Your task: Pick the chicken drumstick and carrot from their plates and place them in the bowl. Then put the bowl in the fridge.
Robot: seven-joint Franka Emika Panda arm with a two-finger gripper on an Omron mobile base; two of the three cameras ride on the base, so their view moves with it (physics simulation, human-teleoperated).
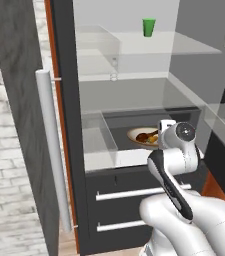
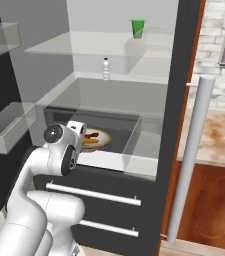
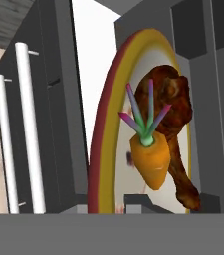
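Pressed together on the rim of the bowl [image 3: 106, 124], to judge by the hand view: hand [image 3: 108, 206] at the bottom edge, rim running straight down into it. From the base cameras, the fingers themselves are hidden behind the wrist. Bowl at the front of the open fridge [image 1: 66, 100], not yet well inside, between the clear side walls. Cannot tell whether resting there or held above the floor. Chicken drumstick [image 3: 175, 114] and carrot [image 3: 151, 162] both in the bowl, touching, carrot lying over the drumstick.

Risks from here, as a judgement:

- Letting go with the bowl not yet seated: a drop, a tilt, and either piece rolling out over the low rim. Worth lowering until flat before spreading the fingers.
- Gripped at one edge only, so likely to sag on the far side; a quick move could tip the load toward that side.
- Pulling back with a finger caught under the rim: bowl dragged toward the front lip of the compartment, perhaps off it onto the drawers [image 1: 129, 192] below.
- Lifting out too steeply: wrist against the glass shelf [image 1: 134, 75] overhead.
- Swinging sideways on retreat: elbow into the clear side wall [image 1: 100, 132] or the door with its long silver handle [image 1: 51, 150].

Green cup [image 1: 148, 27] and small bottle [image 2: 105, 69] well apart on upper shelves, out of harm's way.
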